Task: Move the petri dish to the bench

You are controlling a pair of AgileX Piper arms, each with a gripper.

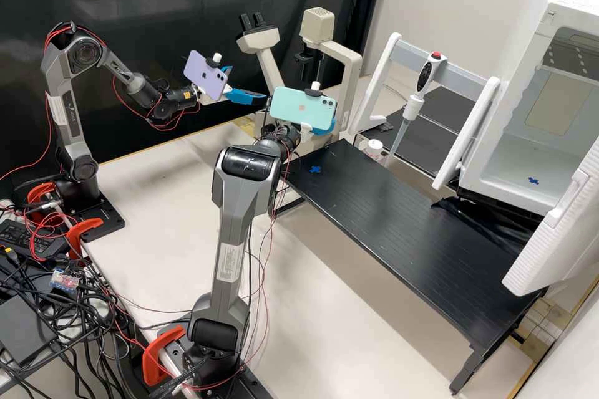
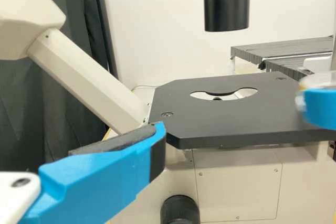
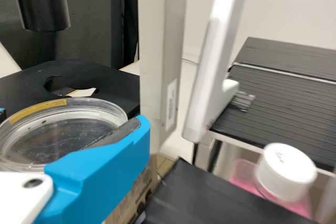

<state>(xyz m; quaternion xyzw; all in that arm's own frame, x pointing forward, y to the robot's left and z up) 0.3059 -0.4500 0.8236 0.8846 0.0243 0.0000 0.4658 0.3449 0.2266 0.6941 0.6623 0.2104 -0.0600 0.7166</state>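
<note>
The right gripper holds a clear, round petri dish (its rim has a yellow strip) in the air near the microscope stage. The dish seems light, stiff, slippery and crackable; opposite sides of its rim suit a gentle, level hold.

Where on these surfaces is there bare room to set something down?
The black bench is bare between blue cross and white door; so is the pale tabletop between left arm and right arm. Crowded: beside the microscope, with left gripper, right gripper and petri dish.
</note>
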